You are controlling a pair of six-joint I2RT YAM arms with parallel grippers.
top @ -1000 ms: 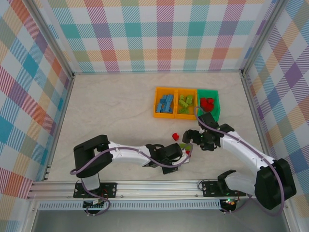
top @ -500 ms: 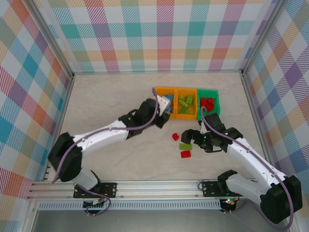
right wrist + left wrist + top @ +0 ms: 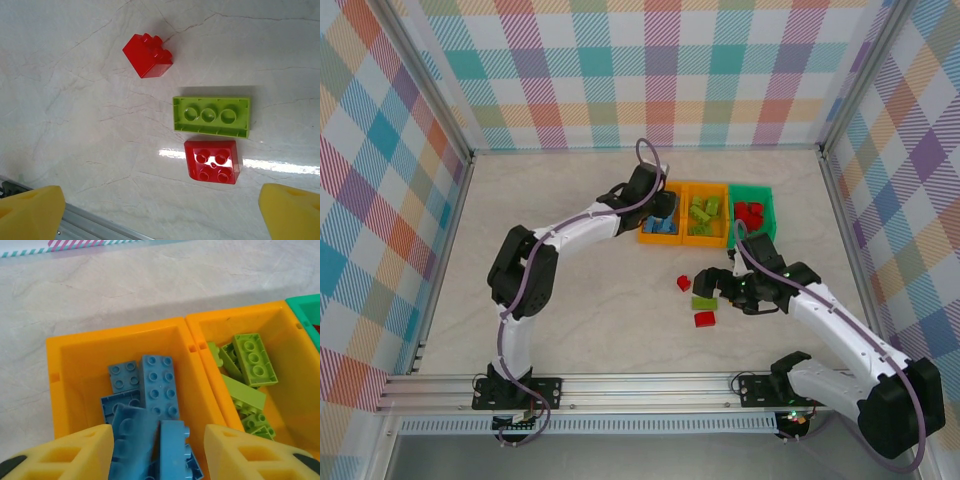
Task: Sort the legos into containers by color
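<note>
- The left gripper (image 3: 157, 442) has its yellow fingers parted above the left orange bin (image 3: 115, 330). A blurred blue brick (image 3: 131, 437) lies between them, seemingly loose rather than pinched.
- The right gripper (image 3: 160, 215) is spread wide and holds nothing. It hovers over a lime brick (image 3: 211, 116), with a red brick (image 3: 212, 161) just beside it and a second red brick (image 3: 147, 55) apart.
- The bins stand in a row towards the far edge of the table (image 3: 570, 270), with the green bin (image 3: 752, 190) rightmost.
- The left arm is bent up high at the elbow; the right arm is bent.

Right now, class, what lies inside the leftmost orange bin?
Blue legos alone show in the leftmost orange bin, piled on one another. The left gripper covers the near corners with its fingers, and the floor under the pile is hidden.
</note>
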